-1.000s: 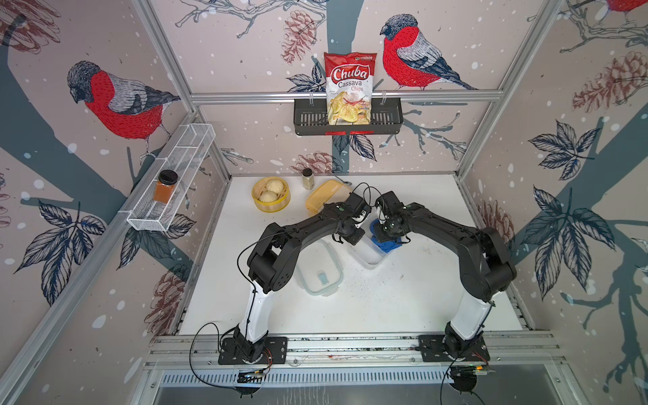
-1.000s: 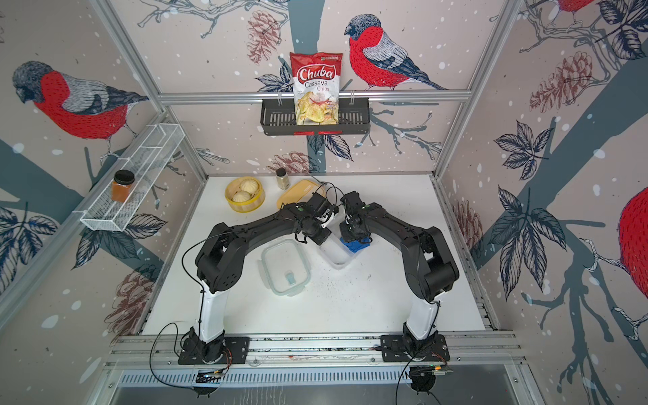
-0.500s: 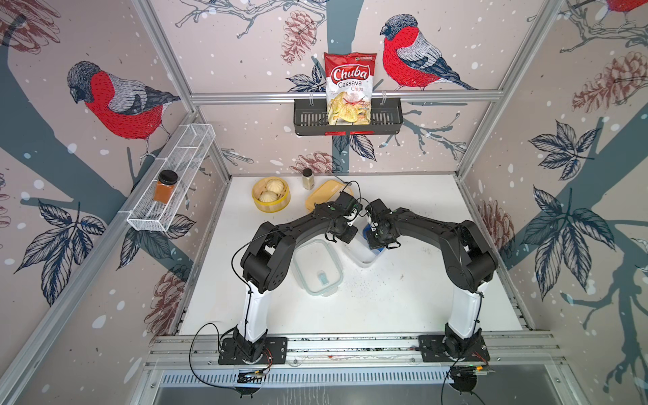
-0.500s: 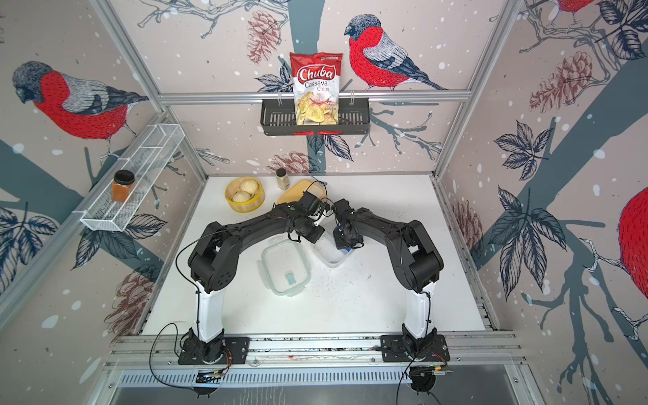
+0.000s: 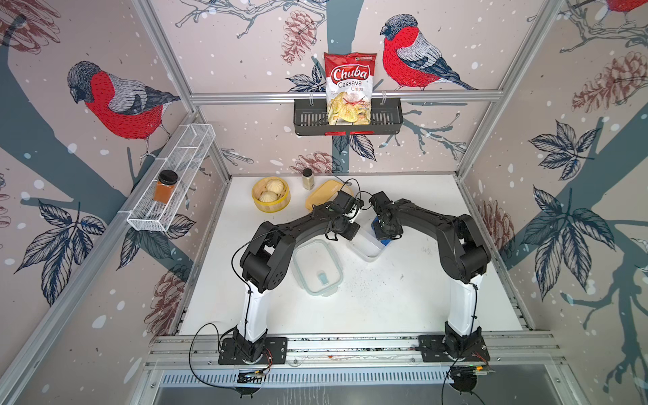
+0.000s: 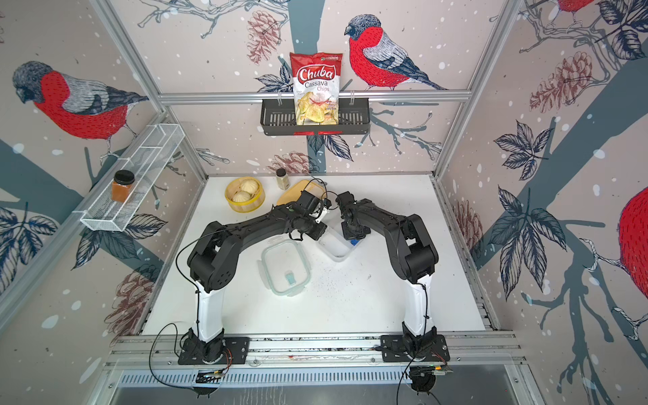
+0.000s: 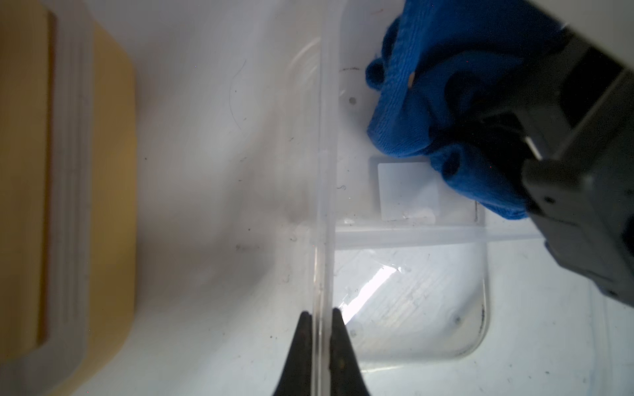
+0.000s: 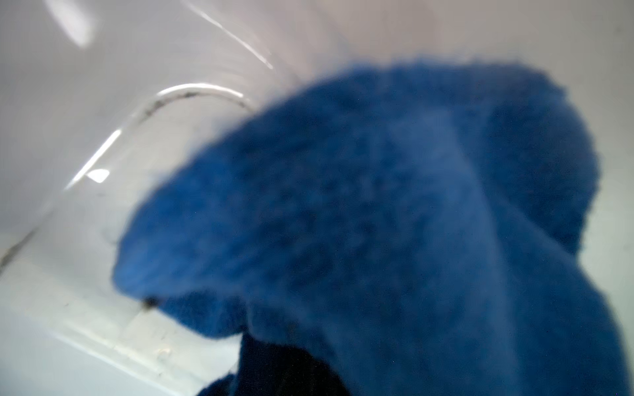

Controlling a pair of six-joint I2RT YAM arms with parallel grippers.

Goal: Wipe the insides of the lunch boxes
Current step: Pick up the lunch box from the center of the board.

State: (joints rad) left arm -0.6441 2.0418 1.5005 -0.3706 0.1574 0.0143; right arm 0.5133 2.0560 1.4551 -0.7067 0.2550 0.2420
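Left wrist, jaws pinching clear box (image 7: 324,178) wall

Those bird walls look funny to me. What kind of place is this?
Probably a robot practice booth, made up like a kitchen: bird wallpaper, a left arm and right arm bolted to a rail, and a chips bag and buns.

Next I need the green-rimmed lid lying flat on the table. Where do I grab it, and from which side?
Grip the green-rimmed lid by its rim, coming straight down from above, one finger inside the rim and one outside. It lies flat on the table, so a sideways approach would likely find nothing to pinch. The end nearest the arm bases is uncovered, probably the easiest spot.
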